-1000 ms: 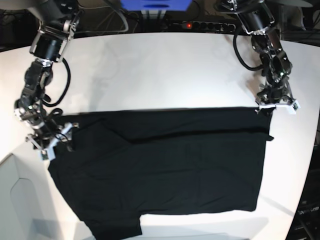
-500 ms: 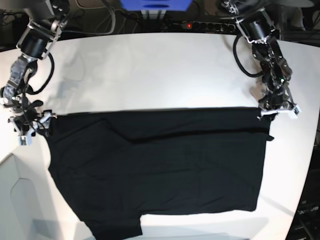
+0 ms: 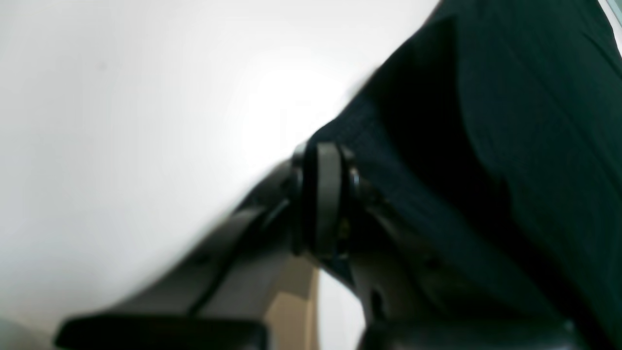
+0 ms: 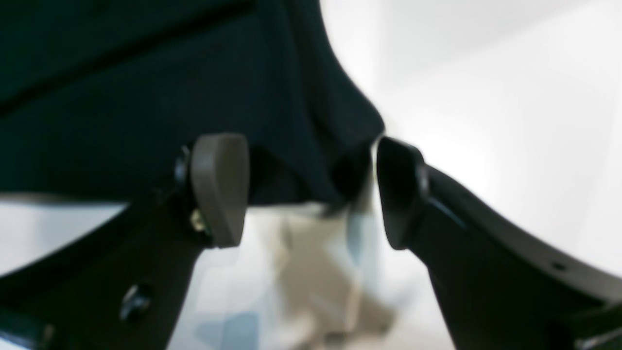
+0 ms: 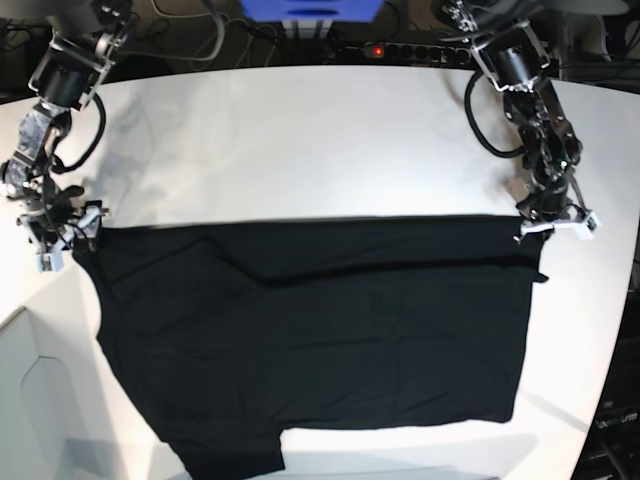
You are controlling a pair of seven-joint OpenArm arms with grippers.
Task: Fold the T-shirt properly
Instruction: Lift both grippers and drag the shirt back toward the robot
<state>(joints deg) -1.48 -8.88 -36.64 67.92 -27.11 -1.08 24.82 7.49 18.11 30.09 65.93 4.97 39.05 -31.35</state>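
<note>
Now left gripper [image 3: 323,194] pinches T-shirt [image 5: 320,340] corner.

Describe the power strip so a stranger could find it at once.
Start at the white table and follow its far edge, behind the black T-shirt. The power strip lies there, long and dark, beside a blue box; its glowing red switch sets it apart.

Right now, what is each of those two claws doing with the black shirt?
Left gripper: shut, pinching a corner of the T-shirt.
Right gripper: open, its fingers either side of the shirt's corner, not gripping it.
</note>
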